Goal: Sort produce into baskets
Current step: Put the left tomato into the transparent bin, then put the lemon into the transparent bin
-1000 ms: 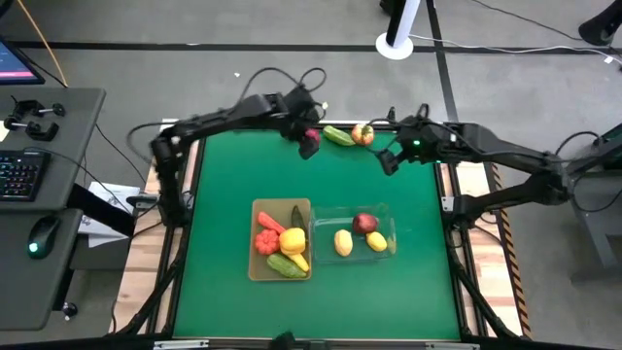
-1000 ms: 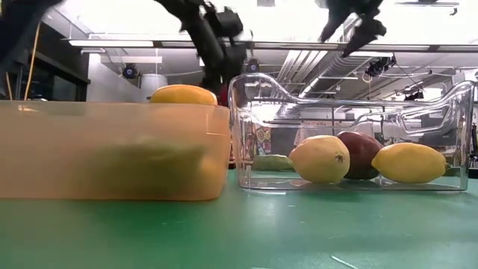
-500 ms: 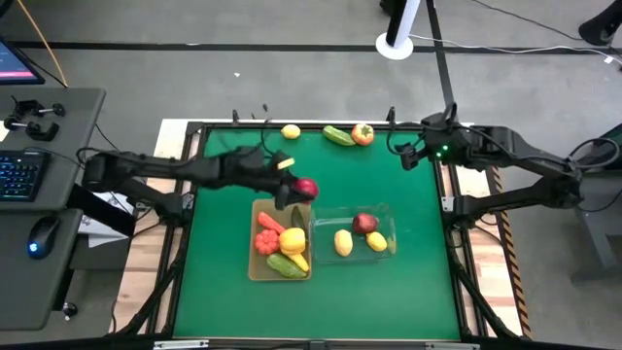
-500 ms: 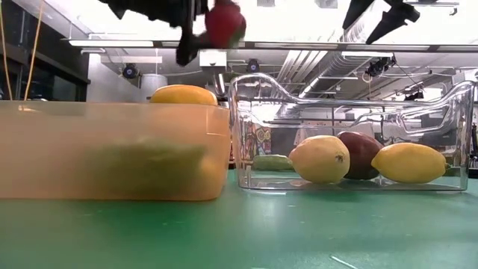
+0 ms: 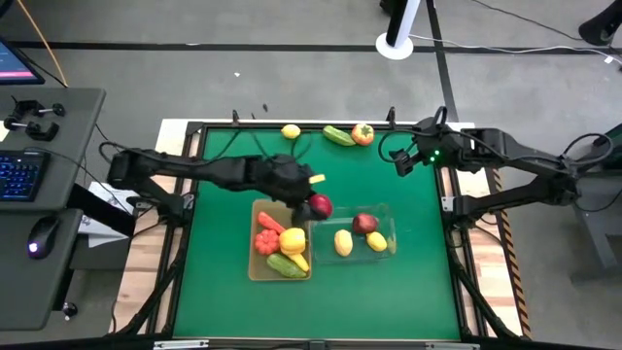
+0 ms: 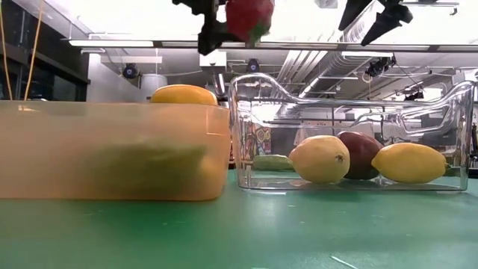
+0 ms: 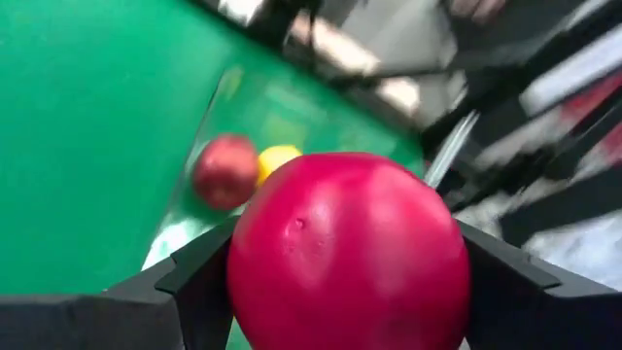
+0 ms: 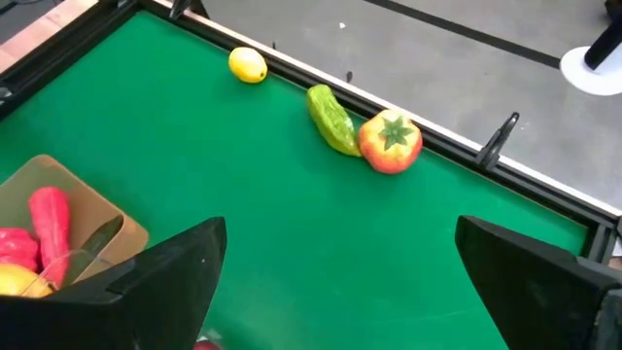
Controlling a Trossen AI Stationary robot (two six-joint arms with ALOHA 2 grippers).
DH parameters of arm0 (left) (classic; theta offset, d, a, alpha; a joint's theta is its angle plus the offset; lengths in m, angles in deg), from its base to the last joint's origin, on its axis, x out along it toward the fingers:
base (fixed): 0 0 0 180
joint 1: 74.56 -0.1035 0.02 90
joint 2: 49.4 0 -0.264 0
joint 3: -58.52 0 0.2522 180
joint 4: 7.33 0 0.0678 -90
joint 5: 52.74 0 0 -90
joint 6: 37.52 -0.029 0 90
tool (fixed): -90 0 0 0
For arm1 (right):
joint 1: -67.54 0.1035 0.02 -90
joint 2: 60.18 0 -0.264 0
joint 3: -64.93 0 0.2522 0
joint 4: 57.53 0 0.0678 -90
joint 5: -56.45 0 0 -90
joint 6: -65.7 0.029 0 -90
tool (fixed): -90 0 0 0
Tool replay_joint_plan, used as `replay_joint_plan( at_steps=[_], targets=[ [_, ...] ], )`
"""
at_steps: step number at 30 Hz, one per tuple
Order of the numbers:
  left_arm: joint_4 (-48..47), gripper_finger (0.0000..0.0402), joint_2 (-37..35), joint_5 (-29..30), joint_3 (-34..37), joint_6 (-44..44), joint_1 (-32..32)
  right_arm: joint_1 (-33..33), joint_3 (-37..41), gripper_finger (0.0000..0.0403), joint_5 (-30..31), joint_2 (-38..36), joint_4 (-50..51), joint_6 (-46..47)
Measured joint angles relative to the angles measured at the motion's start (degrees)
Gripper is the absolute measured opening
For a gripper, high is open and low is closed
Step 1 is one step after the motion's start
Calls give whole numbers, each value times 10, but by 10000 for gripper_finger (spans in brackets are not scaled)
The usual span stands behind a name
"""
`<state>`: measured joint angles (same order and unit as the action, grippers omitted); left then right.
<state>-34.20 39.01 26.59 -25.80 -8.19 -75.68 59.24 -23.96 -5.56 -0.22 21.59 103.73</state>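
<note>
My left gripper (image 5: 313, 202) is shut on a red apple (image 5: 321, 206), high above the tan basket's (image 5: 260, 270) far right corner and the clear bin's (image 5: 389, 212) left end. The tan basket holds red, yellow and green vegetables. The clear bin holds a lemon, a pear and a dark red apple (image 5: 365, 223). A lemon (image 5: 291, 131), a green cucumber (image 5: 337, 135) and a tomato (image 5: 362, 133) lie on the mat at the far edge. My right gripper (image 5: 402, 161) is open and empty at the far right. My left gripper pinches the red apple's two opposite sides (image 7: 255, 282) between its two fingers (image 7: 199, 287). The apple fills the gap between them. It is lifted clear, well above both bins' rims in the low view (image 6: 249, 16).
The green mat (image 5: 233, 301) is bare at the near edge and on the left. The table's raised frame (image 5: 389, 124) runs just behind the three loose pieces. A desk with keyboard and mouse (image 5: 39, 238) stands left of the table.
My left gripper has carried the red apple from the far edge toward the near edge and to the right, ending above the two bins' meeting ends. The apple has stayed in its hold. My right gripper has drawn back a little toward the table's right edge.
</note>
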Motion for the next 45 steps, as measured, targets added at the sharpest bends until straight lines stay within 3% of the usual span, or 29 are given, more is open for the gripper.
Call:
replay_joint_plan(
  at_steps=[4, 15, 25, 29, 35, 38, 40, 45],
  targets=[
    [-75, 283, 34, 5, -66, -43, 2, 7, 0, 399, 0, 1, 0, 1],
    [-32, 287, 41, -6, -80, -100, 0, 23, 0, 399, -1, 1, 0, 7],
    [-16, 389, 41, -8, -81, -114, 8, 24, 0, 399, -1, 1, 0, 10],
    [-39, 395, 41, -9, -112, -109, -6, 24, 0, 399, -1, 1, 0, 10],
    [-168, 395, 24, 5, -181, -141, -57, 24, 0, 399, -1, 1, 0, 10],
    [-235, 395, 23, 107, -211, -128, -90, 24, 0, 399, -1, 1, 0, 10],
    [-288, 395, 29, 140, -220, -109, -128, 24, 0, 399, -1, 1, 0, 12],
    [-353, 395, 93, 92, -233, -119, -258, 23, 0, 399, 8, 1, 0, 27]
  ],
)
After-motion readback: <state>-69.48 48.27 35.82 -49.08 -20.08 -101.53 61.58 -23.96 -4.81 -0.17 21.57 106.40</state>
